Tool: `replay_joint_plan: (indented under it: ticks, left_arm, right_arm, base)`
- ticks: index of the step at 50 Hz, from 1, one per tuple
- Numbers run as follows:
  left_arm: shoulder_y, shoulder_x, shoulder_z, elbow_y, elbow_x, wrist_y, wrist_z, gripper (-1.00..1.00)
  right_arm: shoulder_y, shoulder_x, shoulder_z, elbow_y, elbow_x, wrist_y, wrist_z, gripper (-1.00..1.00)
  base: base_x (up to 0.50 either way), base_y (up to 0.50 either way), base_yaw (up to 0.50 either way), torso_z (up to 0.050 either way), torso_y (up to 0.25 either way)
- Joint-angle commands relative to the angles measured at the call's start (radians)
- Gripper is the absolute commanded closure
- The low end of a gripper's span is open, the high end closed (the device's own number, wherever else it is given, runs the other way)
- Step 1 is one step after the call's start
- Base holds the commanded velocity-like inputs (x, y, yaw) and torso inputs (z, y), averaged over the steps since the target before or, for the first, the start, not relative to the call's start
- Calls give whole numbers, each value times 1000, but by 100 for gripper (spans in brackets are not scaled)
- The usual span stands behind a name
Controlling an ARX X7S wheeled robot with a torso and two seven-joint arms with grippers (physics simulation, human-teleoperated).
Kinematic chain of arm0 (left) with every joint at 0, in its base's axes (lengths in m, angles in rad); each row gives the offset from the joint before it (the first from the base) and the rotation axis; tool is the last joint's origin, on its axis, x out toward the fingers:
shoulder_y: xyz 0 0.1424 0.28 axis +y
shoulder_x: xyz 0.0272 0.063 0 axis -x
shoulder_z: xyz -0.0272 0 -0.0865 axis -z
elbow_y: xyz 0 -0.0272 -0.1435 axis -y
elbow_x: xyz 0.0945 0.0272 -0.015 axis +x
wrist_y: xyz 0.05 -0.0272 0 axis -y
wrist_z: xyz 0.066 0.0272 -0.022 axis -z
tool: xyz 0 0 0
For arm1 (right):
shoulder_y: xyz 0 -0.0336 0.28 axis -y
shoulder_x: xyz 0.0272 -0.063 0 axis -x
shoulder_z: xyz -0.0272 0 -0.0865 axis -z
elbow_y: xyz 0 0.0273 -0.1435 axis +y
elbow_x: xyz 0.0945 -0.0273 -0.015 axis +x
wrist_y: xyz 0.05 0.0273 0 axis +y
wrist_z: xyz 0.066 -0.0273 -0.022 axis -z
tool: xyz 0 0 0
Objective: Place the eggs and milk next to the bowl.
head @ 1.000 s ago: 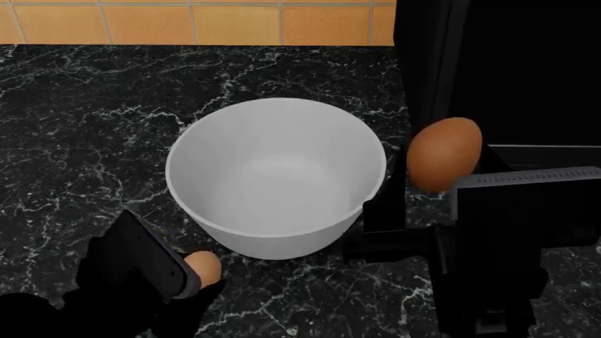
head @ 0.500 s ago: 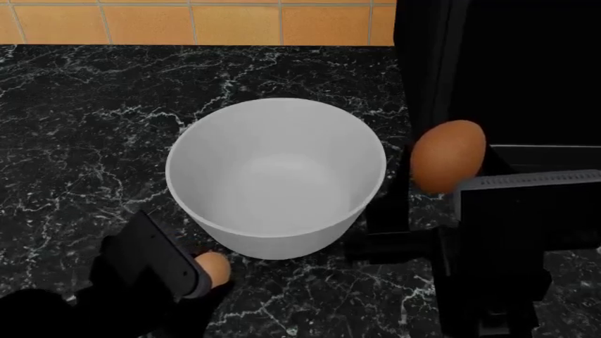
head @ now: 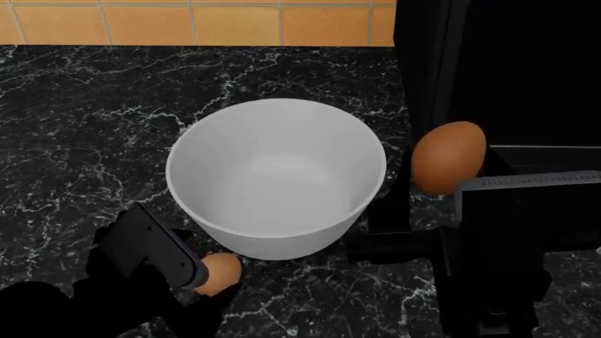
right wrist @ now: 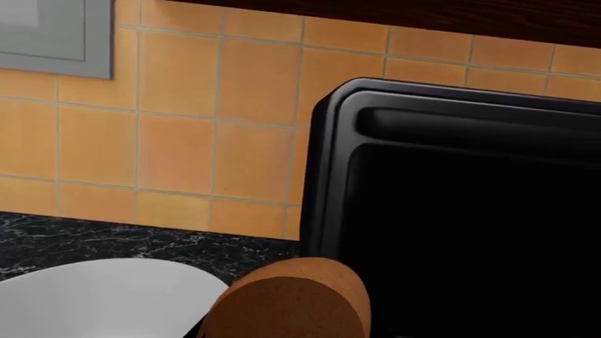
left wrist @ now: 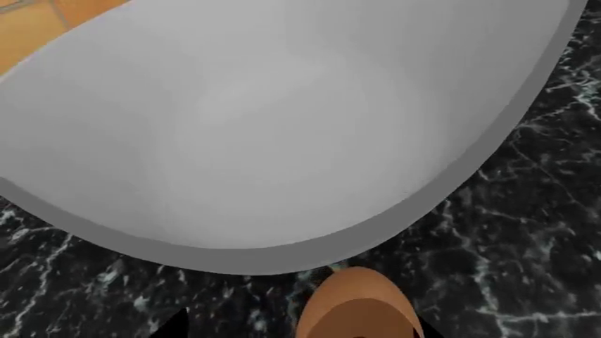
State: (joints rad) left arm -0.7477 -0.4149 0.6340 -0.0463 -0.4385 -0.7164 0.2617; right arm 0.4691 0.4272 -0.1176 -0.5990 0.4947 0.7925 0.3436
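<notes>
The white bowl (head: 274,211) stands on the black marble counter, empty. My left gripper (head: 208,273) is open around the pale tan egg (head: 222,272), low at the bowl's near-left base; in the left wrist view the egg (left wrist: 357,304) sits just short of the bowl's wall (left wrist: 281,141). My right gripper (head: 445,172) is shut on the darker reddish brown egg (head: 449,155), held in the air just right of the bowl's rim; it also shows in the right wrist view (right wrist: 293,298) beside the bowl (right wrist: 103,296). The milk is out of view.
A tall black appliance (head: 497,70) stands right behind the right gripper and close to the bowl; it also fills the right wrist view (right wrist: 460,204). An orange tiled wall (head: 197,21) backs the counter (head: 84,120).
My left gripper has carried the tan egg to the right, closer to the bowl's base. The right gripper and its egg have barely shifted.
</notes>
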Motion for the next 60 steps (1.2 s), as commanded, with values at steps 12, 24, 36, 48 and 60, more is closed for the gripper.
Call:
replay_joint_plan:
  ticks: [12, 24, 36, 48, 60]
  left_arm:
    - [39, -31, 7, 83, -34, -57, -3, -100]
    - [86, -101, -67, 274, -109, -137, -59, -100]
    - [131, -137, -235, 434, -228, -172, -142, -100]
    - [166, -152, -373, 553, -321, -182, -218, -100]
    - [176, -159, -427, 560, -326, -146, -236, -100]
  right_arm:
    - [0, 6, 3, -14, -13, 7, -8, 100]
    - [-2, 5, 0, -13, -10, 2, -7, 100]
    - [-14, 15, -3, -32, 21, 40, -12, 100]
    - [-101, 32, 3, -67, 76, 61, -37, 100]
    - [-123, 48, -28, -73, 109, 108, -56, 100]
  base:
    - [-1, 0, 0, 0, 0]
    - [0, 0, 0, 0, 0]
    - [0, 0, 0, 0, 0]
    - [0, 0, 0, 0, 0]
    - [0, 0, 0, 0, 0]
